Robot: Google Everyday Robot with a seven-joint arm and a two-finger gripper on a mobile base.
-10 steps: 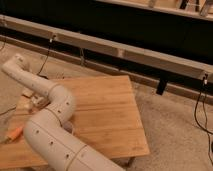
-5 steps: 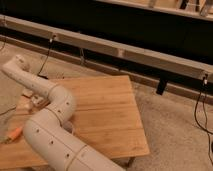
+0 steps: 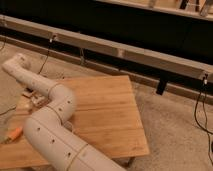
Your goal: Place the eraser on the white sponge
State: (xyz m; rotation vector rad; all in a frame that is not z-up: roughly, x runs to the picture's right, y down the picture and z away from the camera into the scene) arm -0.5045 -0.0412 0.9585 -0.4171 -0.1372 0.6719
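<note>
The arm has shifted slightly since half a second ago; the table sits where it did.

The eraser (image 3: 27,93) can only be made out as a small dark spot at the table's far left edge, right at the gripper (image 3: 31,95). Whether it is gripped, or lying just under the jaws, cannot be told. Whether the gripper is spread or pinching cannot be told either, as it is a small blur half hidden behind the arm.

Just to the right of the jaws, and slightly nearer the camera, lies a pale patch that looks like the white sponge (image 3: 39,101). It touches or nearly touches the dark spot, and the two cannot be separated with any certainty.

The gripper hangs from the far end of the pale arm (image 3: 55,125). The arm rises from the bottom edge of the view, bends at an elbow to the right of the jaws, then runs up and left to a rounded wrist above them.

Well below the jaws, toward the camera, an orange stick (image 3: 14,133) lies on the wooden table (image 3: 105,115) near its left edge. The table's bare boards stretch away to the right of the jaws.

Beyond the table is speckled floor (image 3: 170,130). A pale rail (image 3: 125,50) crosses behind, above the jaws, with dark cables (image 3: 200,107) hanging from it.
</note>
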